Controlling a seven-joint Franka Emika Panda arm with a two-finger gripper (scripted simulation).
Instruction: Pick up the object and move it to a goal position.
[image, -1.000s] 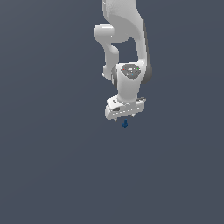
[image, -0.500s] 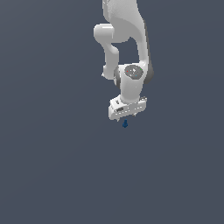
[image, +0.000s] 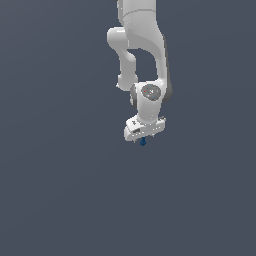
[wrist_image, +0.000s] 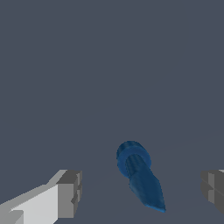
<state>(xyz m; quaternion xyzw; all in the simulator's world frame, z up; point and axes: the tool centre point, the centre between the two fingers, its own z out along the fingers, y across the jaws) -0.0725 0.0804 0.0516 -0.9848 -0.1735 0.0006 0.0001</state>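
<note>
Scene: plain dark grey-blue floor (image: 60, 200), seen in the exterior view and the wrist view.
Arm: white Panda arm (image: 140, 45) reaching down, wrist pointing at the floor.
Claw: gripper (image: 142, 136) spread wide apart, holding nothing; in the wrist view one grey fingertip (wrist_image: 70, 192) sits off to one side and the other to the far side.
Object: small dark blue object (wrist_image: 139, 175), round at one end and narrowing to a point at the other, directly under the claw, between the two fingers, touching neither.
Step in hand, as I judge it: lowering over the object before gripping.
Doing it well: keep the object midway between the fingers, descend straight, then close gently so it does not tip or slide.
</note>
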